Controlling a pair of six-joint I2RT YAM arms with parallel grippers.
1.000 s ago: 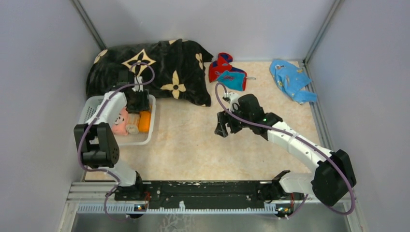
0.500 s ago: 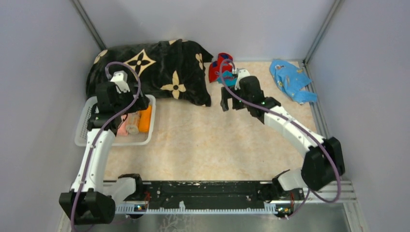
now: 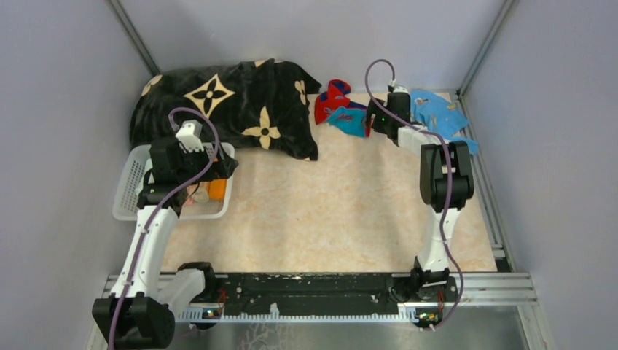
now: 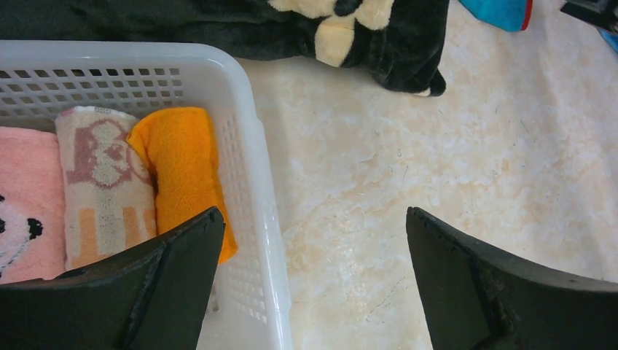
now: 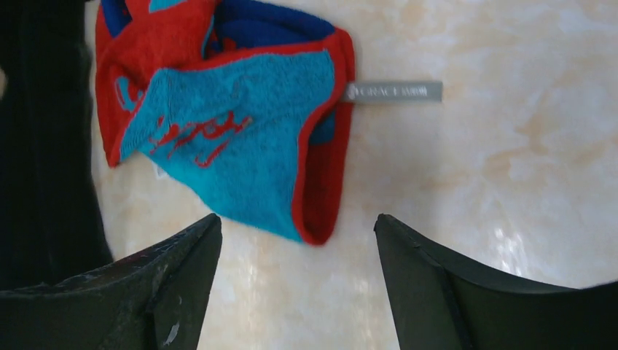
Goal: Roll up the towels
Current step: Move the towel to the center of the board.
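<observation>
The left gripper [image 4: 313, 219] stands with its two dark fingers [image 4: 175, 277] spread wide and nothing between them. In its wrist view one finger hangs over the near right corner of the white basket [image 4: 256, 175] and the other over the bare marbled table [image 4: 364, 182], so the jaws straddle the basket's right wall without gripping it. Inside the basket three towels lie rolled side by side: an orange roll [image 4: 182, 164] against the right wall, a beige patterned roll [image 4: 98, 182] touching it on the left, and a pink towel [image 4: 25, 197] with a black-and-white panda print beyond that, at the picture's edge. From above, the basket [image 3: 131, 182] sits at the left of the table, just in front of the large black blanket [image 3: 233, 102] with beige flower motifs, and the left gripper [image 3: 217, 168] is over its right end. The right gripper [image 5: 296, 219] is also wide open and holds nothing; it is poised above the red-and-teal towel [image 5: 233, 138], which lies loose and crumpled, not rolled, on the table beside the blanket's right edge. The teal face with red lettering is uppermost, with a red border, a patch of dark blue at the far side, and a small grey label [image 5: 393, 91] sticking out to the right. In the top view the right arm reaches to the far side of the table, its gripper [image 3: 370, 120] just right of that towel [image 3: 337, 106]. A light blue cloth [image 3: 437, 117] lies crumpled in the far right corner, near the right arm.
</observation>
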